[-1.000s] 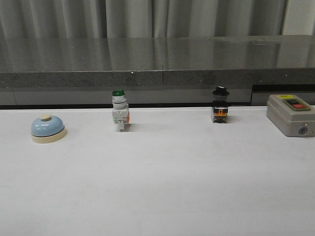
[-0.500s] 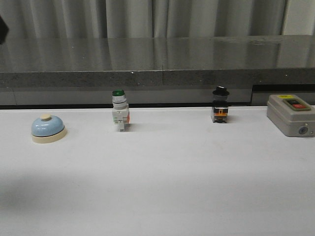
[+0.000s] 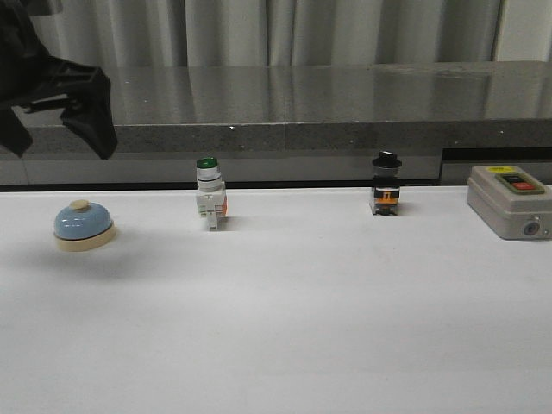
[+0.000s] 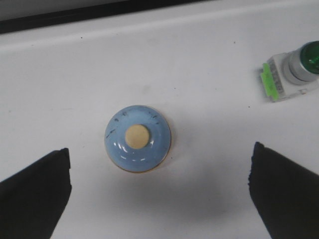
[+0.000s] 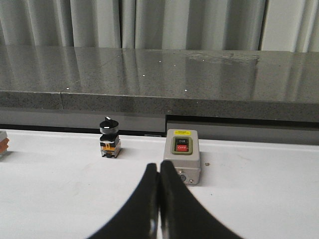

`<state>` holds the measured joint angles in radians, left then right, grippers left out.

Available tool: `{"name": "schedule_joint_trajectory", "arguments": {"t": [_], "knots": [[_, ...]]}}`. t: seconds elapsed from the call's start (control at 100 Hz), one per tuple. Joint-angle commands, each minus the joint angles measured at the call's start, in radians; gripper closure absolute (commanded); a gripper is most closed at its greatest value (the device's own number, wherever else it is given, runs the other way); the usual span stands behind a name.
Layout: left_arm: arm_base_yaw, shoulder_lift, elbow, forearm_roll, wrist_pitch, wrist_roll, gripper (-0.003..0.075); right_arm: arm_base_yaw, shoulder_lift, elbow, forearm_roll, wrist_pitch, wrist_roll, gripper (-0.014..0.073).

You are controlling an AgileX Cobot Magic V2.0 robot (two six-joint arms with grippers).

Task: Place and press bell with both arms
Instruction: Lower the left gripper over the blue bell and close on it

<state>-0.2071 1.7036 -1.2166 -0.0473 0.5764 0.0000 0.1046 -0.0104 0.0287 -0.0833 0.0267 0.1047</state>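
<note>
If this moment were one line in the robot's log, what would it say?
left gripper: open, above bell, not touching | right gripper: shut, empty | bell: on table, unpressed

Grey box [image 5: 183, 162], centre of the right wrist view: a yellow label above its two buttons carries print too small to read. The black upper button and red lower button bear light markings, likely "ON" and "OFF", not clearly legible. No other text readable.
</note>
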Motion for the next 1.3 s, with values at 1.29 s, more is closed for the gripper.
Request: {"name": "schedule_joint_trajectory", "arguments": {"t": [1.29], "knots": [[0.021, 0.273, -0.118, 0.006, -0.091, 0.000, 0.0031, -0.006, -0.021, -0.019, -0.011, -0.081, -0.007, 0.0658]]}}
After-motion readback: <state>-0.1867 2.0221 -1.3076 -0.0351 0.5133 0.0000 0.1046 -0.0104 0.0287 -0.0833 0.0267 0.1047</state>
